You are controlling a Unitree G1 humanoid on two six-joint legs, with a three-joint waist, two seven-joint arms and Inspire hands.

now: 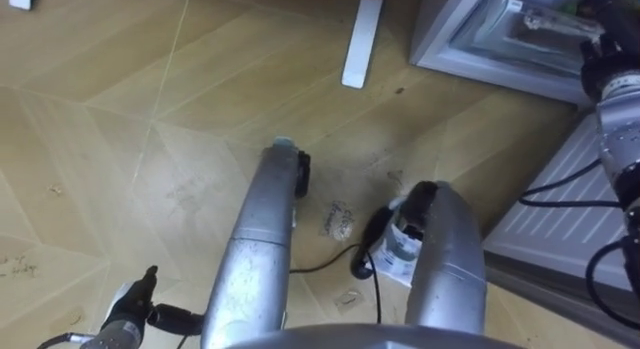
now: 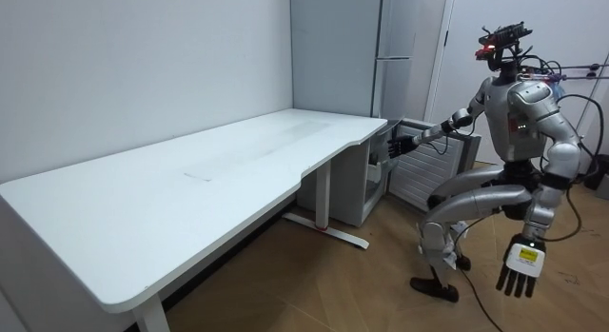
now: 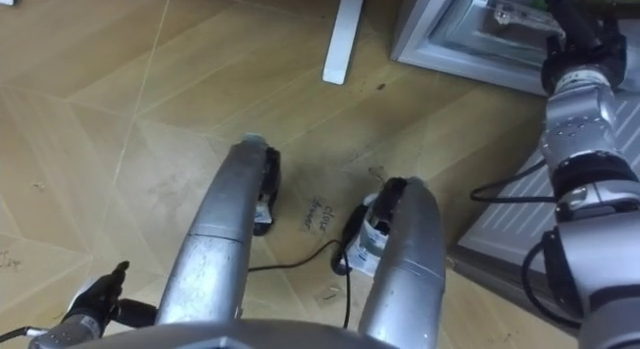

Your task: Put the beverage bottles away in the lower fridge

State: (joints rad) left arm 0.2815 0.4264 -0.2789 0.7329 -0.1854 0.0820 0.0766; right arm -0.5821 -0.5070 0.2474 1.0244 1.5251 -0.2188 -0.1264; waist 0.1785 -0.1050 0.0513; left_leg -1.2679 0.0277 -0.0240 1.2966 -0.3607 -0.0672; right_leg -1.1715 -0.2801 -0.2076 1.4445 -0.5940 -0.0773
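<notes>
The lower fridge (image 2: 419,175) stands open at the far end of the desk, and I am in front of it with my knees bent. In the eye views its open compartment (image 1: 455,44) is at the top right, with something clear, perhaps a bottle (image 1: 556,21), lying inside. My right arm reaches out to that compartment. The right hand (image 2: 403,145) is dark against the opening, and its fingers cannot be made out. My left hand (image 2: 521,265) hangs low beside me with straight fingers and holds nothing. It also appears low on the left as my left hand (image 1: 130,311).
The fridge's open door (image 1: 560,204) lies low on my right, its white ribbed inner side up. A white desk leg (image 1: 362,39) stands on the wooden floor to the left of the fridge. The long white desk (image 2: 190,180) runs along the wall.
</notes>
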